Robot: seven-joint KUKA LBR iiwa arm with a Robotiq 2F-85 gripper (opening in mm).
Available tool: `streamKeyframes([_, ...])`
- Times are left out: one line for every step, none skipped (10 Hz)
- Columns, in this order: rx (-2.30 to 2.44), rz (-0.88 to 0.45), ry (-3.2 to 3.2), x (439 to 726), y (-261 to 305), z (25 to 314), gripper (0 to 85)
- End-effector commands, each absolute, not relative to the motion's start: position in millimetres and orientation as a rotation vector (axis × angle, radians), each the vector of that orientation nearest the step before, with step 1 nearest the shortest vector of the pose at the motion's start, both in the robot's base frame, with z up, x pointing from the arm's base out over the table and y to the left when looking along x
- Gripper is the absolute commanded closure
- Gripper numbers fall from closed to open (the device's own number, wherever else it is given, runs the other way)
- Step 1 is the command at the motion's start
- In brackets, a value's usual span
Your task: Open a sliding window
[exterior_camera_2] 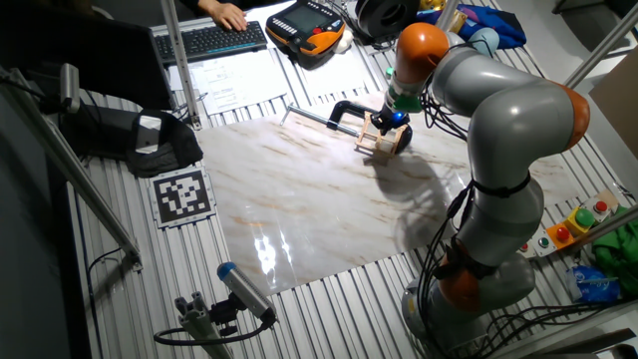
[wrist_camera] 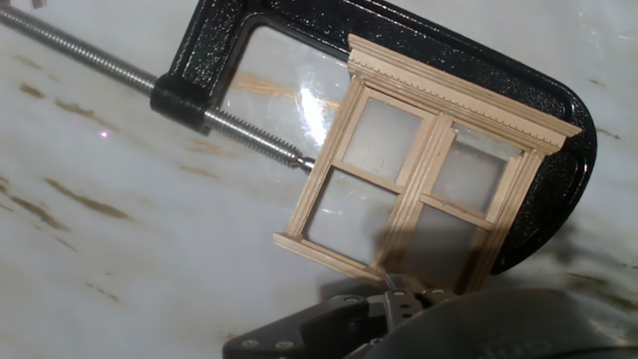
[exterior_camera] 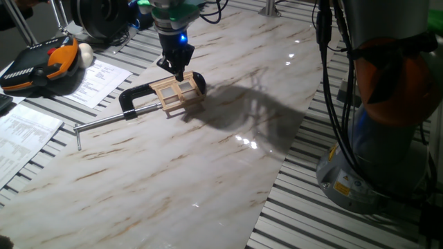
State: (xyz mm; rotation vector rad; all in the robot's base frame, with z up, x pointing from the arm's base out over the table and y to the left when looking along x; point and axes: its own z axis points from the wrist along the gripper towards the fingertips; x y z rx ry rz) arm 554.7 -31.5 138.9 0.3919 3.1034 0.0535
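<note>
The sliding window [exterior_camera: 178, 92] is a small pale-wood frame with panes side by side, held in a black C-clamp [exterior_camera: 131, 97] on the marble board. It also shows in the other fixed view [exterior_camera_2: 380, 136], and it fills the hand view [wrist_camera: 419, 189], lying at a slant inside the clamp [wrist_camera: 214, 50]. My gripper [exterior_camera: 178, 69] hangs straight over the frame's far edge, fingers together. In the hand view the gripper [wrist_camera: 409, 292] has its fingertips close together at the frame's near rail, by the middle post. I cannot tell whether they touch the wood.
The clamp's steel screw bar [exterior_camera: 104, 122] sticks out to the left over the board [exterior_camera: 208, 159]. An orange and black teach pendant [exterior_camera: 41, 62] and papers [exterior_camera: 97, 79] lie at the far left. The arm's base [exterior_camera: 387, 138] stands at the right. A keyboard [exterior_camera_2: 214, 40] lies behind.
</note>
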Motion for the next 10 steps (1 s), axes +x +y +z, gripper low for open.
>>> streamKeyframes([0.392, 0.053, 3.103, 554.7, -31.4, 139.0, 85.0])
streamKeyframes([0.392, 0.056, 3.105, 554.7, -31.3, 139.1, 85.0])
streamKeyframes([0.395, 0.058, 3.107, 554.7, -31.5, 139.0, 85.0])
streamKeyframes([0.397, 0.058, 3.106, 554.7, -31.7, 139.2, 85.0])
streamKeyframes([0.397, 0.058, 3.106, 554.8, -31.9, 139.3, 85.0])
streamKeyframes([0.394, 0.058, 3.105, 554.9, -32.2, 139.5, 85.0])
streamKeyframes([0.387, 0.058, 3.103, 555.0, -32.7, 139.9, 85.0])
streamKeyframes([0.384, 0.059, 3.1, 555.1, -32.9, 140.3, 85.0])
streamKeyframes([0.382, 0.057, 3.097, 555.1, -32.9, 140.5, 85.0])
streamKeyframes([0.382, 0.057, 3.096, 555.2, -32.9, 140.8, 85.0])
